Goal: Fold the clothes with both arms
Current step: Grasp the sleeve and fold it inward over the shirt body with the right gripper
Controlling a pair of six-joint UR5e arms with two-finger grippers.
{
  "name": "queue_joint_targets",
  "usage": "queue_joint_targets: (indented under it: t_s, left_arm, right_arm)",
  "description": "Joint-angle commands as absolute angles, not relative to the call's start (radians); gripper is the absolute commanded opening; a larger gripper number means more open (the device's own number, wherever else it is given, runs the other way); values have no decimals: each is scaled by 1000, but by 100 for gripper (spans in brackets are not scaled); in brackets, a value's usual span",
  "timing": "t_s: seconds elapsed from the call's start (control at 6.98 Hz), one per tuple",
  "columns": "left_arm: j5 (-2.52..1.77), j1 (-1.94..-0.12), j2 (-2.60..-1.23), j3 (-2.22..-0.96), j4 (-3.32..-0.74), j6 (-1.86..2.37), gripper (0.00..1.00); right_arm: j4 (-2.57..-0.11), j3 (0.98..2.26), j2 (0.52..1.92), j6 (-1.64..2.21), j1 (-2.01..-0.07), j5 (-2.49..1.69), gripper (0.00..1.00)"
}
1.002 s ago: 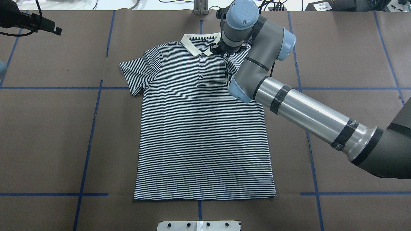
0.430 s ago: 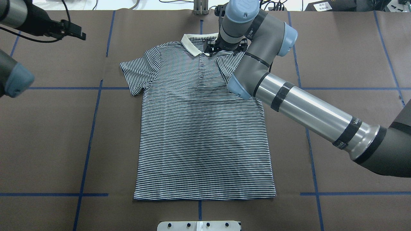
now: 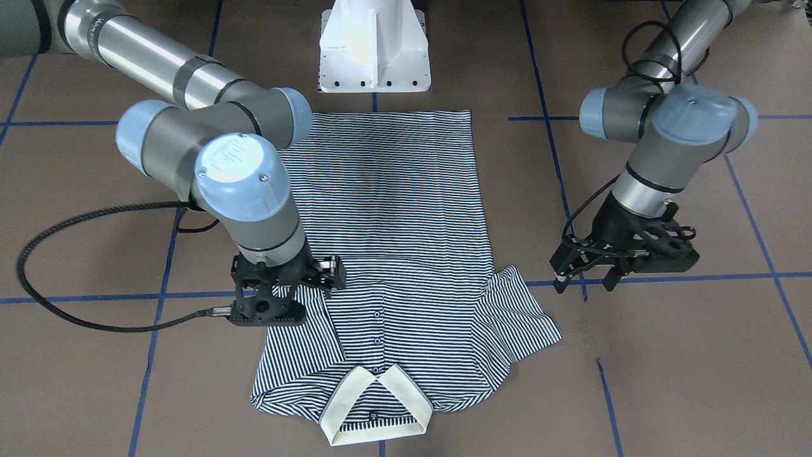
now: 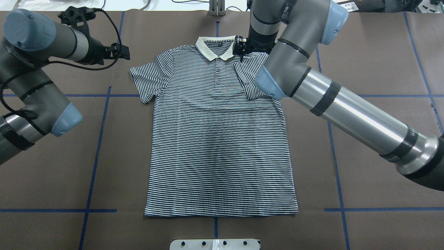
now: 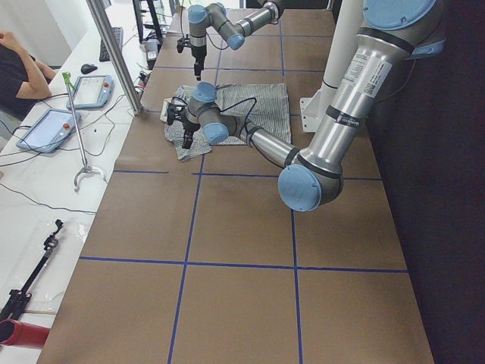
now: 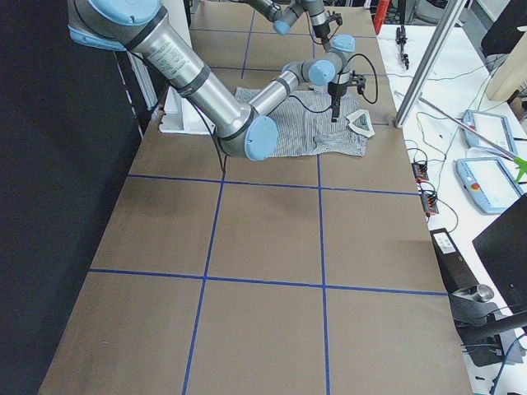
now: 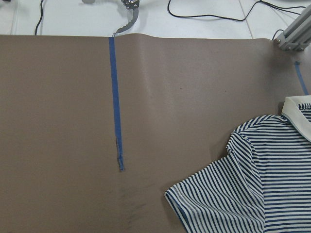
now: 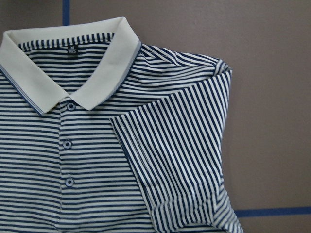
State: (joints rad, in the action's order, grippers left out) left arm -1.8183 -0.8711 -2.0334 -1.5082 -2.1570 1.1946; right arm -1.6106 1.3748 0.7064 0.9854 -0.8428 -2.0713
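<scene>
The striped polo shirt (image 4: 218, 146) lies flat, front up, cream collar (image 4: 213, 48) at the far edge. One sleeve (image 8: 180, 160) is folded in over the chest; the other sleeve (image 4: 149, 80) lies spread out. My right gripper (image 3: 298, 285) hovers over the folded sleeve's shoulder beside the collar, apparently open and holding nothing. My left gripper (image 3: 585, 282) is open above bare table just beyond the spread sleeve, and its wrist view shows that sleeve (image 7: 233, 199) at lower right.
Blue tape lines (image 4: 100, 114) cross the brown table cover. The white pedestal base (image 3: 374, 51) stands at the shirt's hem end. An aluminium post (image 4: 216, 8) rises past the collar. A side bench with tablets (image 5: 45, 129) and a seated person (image 5: 19, 72) runs along the table.
The left arm has swung in from the far left corner toward the spread sleeve. The right gripper has risen off the folded sleeve, which stays lying on the chest.
</scene>
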Motion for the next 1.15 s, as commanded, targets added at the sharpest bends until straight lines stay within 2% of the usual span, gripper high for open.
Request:
queue_joint_targets:
  t_s: [0.0,0.14,0.43,0.86,1.0]
  left_arm:
    - [-1634,-795,-2087,-1380,-2157,1322,100]
    - [-1600,-782,-2127,-1294,-2161,1337,100]
    - [-1562,-749,-2184,-1209,-2164,1379,98]
    - [-1549,-735,-2194,-1190,-2166,1371,92]
    - [-1549,-735,-2195,-1190,-2164,1367,85]
  right_arm:
    - [-1617,1549,851,976,-864,-2106,100]
    - [-1615,1606,897,977,-864,-2100,100]
    - [-1609,1612,913,979,-865,-2092,100]
    - [-1606,1611,913,992,-862,-2089,100]
    - [-1606,1611,913,992,-862,-2089,100]
